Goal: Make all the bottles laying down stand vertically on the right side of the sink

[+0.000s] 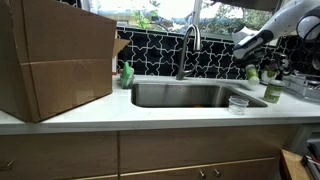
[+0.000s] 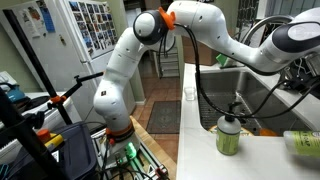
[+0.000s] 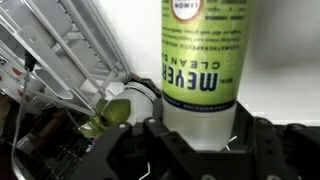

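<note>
The gripper [image 3: 198,140] is clamped on one end of a light-green bottle [image 3: 198,55]. The bottle lies lengthwise over the white counter [image 1: 150,112] at its right end, beside the wire dish rack [image 3: 60,60] and right of the sink [image 1: 190,96]. In an exterior view a second bottle [image 2: 228,138] stands upright on the same end of the counter.

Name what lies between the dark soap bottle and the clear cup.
The sink, its faucet at the back rim, separates the soap bottle from the cup, as an exterior view shows.
</note>
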Robot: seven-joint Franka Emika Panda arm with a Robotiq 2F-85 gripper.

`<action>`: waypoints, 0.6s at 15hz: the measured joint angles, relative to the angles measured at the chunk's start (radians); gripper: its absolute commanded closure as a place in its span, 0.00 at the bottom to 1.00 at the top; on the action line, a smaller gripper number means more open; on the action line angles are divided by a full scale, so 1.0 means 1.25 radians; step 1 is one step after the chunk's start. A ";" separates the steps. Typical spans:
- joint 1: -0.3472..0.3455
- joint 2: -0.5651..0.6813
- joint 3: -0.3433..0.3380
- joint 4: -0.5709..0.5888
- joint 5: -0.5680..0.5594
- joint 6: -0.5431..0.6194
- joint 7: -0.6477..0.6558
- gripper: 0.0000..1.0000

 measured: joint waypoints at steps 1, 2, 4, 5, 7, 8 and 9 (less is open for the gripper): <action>0.014 -0.004 -0.017 -0.016 -0.020 0.014 0.034 0.59; 0.030 -0.009 -0.034 -0.032 -0.039 0.027 0.070 0.59; 0.064 -0.016 -0.065 -0.062 -0.075 0.051 0.145 0.59; 0.082 -0.018 -0.080 -0.077 -0.092 0.058 0.184 0.59; 0.124 -0.022 -0.111 -0.105 -0.127 0.063 0.266 0.59; 0.144 -0.023 -0.126 -0.117 -0.144 0.064 0.304 0.59; 0.163 -0.024 -0.140 -0.128 -0.159 0.064 0.338 0.59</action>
